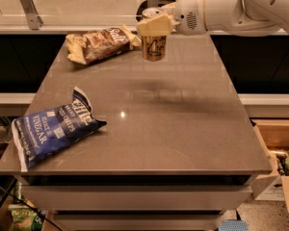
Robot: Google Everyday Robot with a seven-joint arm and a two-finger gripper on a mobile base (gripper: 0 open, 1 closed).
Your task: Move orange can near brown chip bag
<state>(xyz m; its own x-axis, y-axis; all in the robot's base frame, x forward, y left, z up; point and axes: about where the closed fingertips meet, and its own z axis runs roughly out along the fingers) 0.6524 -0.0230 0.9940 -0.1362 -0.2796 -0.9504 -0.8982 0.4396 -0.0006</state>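
Note:
The orange can (154, 47), golden with a dark curly logo and silver top, hangs upright at the far middle of the grey table (149, 124), held by its upper part. My gripper (155, 25) is shut on it, the white arm reaching in from the upper right. The brown chip bag (100, 43), crinkled dark brown with pale yellow ends, lies at the far left of the table. The can is just right of the bag's right end, a small gap between them.
A blue vinegar chip bag (55, 130) lies at the table's front left. A counter edge (86, 27) with metal posts runs behind the table. An open cardboard box (279, 158) stands on the floor at right.

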